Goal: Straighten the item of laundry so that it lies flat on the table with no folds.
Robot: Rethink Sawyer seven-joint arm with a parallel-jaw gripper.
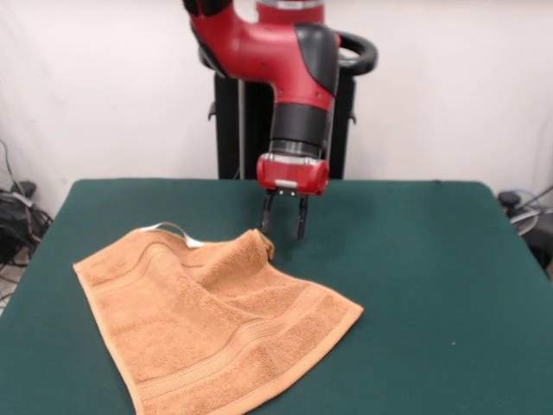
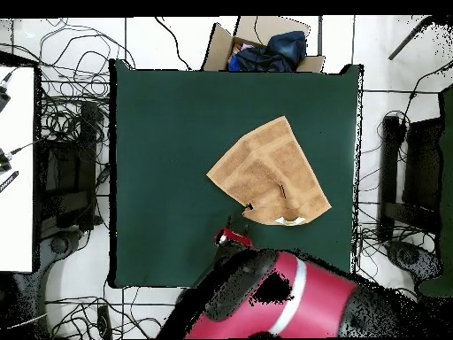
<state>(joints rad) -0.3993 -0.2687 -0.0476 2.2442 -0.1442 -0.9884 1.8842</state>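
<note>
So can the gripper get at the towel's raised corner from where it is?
Probably yes: the gripper hangs open right beside the raised corner of the towel, with nothing between them.

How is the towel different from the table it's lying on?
The towel is orange-tan, while the table is dark green. The towel is small; the table is much wider. The towel is rumpled, with a raised fold near the gripper, while the table top is flat. Both look soft and have four corners.
</note>
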